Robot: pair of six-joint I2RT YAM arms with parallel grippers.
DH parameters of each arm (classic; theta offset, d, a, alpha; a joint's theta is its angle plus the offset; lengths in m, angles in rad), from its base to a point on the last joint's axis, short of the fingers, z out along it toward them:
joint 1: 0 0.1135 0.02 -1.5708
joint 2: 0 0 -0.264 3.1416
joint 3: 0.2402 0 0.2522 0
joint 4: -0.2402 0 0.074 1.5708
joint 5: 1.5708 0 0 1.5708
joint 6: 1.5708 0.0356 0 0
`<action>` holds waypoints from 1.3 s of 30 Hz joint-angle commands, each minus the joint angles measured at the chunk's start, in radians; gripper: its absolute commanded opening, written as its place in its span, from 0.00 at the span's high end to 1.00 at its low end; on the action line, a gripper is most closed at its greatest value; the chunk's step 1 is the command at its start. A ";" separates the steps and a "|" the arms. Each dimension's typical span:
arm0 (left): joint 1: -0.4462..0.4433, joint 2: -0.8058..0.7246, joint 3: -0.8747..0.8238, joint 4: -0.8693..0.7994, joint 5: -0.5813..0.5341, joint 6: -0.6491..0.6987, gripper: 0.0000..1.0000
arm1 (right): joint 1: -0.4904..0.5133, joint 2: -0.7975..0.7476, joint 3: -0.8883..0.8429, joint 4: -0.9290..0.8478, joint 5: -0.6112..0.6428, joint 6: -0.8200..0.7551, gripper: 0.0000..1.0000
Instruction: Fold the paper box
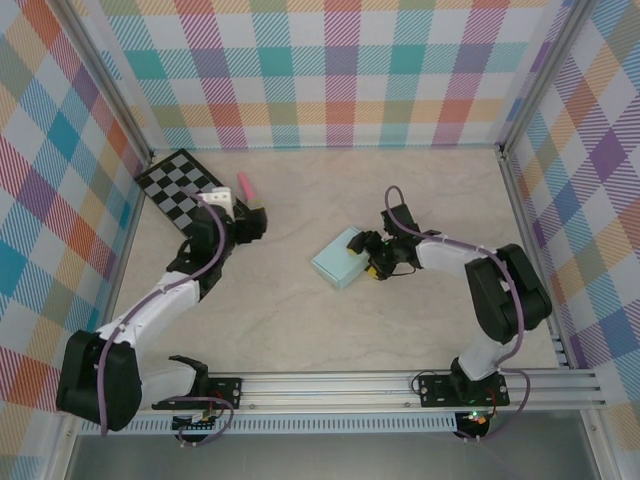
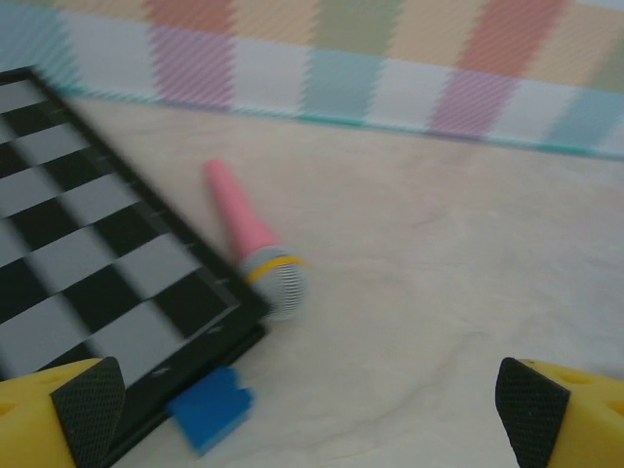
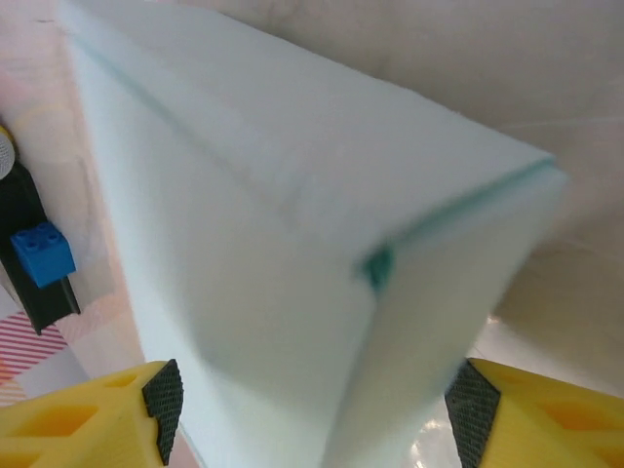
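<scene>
The paper box is a pale mint flat rectangular box lying on the table a little right of centre. My right gripper is at its right end. In the right wrist view the box looms close, one corner reaching between the yellow fingers, and my right gripper stands open around it with its pads near the box's sides. My left gripper hovers far to the left, by the checkerboard. Seen from the left wrist, the left gripper is wide open over bare table with nothing between its fingers.
A black-and-white checkerboard lies at the back left. A pink toy microphone rests against its edge and a small blue brick sits by its near corner. Plaid walls close in the back and both sides.
</scene>
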 commanded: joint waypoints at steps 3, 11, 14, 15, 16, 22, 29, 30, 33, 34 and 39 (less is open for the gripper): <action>0.116 -0.091 -0.033 -0.097 -0.139 -0.024 0.00 | -0.043 -0.224 0.042 -0.215 0.197 -0.319 0.07; 0.210 -0.033 -0.213 0.180 -0.127 0.043 0.00 | -0.063 -0.401 0.064 -0.155 0.657 -0.837 0.00; 0.212 0.043 -0.198 0.209 0.030 0.135 0.00 | -0.135 -0.452 -0.110 0.157 0.618 -1.056 0.00; 0.212 0.071 -0.196 0.224 0.061 0.120 0.00 | -0.179 -0.470 -0.184 0.268 0.576 -1.068 0.00; 0.215 0.099 -0.198 0.250 0.104 0.115 0.00 | -0.236 -0.479 -0.237 0.334 0.510 -1.045 0.00; 0.219 0.294 -0.247 0.534 0.237 0.201 0.00 | -0.391 -0.326 -0.439 0.693 0.286 -1.065 0.00; 0.225 0.401 -0.279 0.675 0.250 0.202 0.00 | -0.424 -0.120 -0.494 0.974 0.233 -1.063 0.00; 0.227 0.404 -0.277 0.676 0.246 0.197 0.00 | -0.424 -0.126 -0.499 0.974 0.230 -1.064 0.00; 0.228 0.405 -0.275 0.671 0.244 0.195 0.00 | -0.425 -0.121 -0.503 0.994 0.241 -1.058 0.00; 0.229 0.406 -0.275 0.672 0.245 0.195 0.00 | -0.426 -0.124 -0.502 0.986 0.243 -1.058 0.00; 0.227 0.407 -0.265 0.657 0.215 0.186 0.00 | -0.423 -0.120 -0.480 0.945 0.308 -1.030 0.00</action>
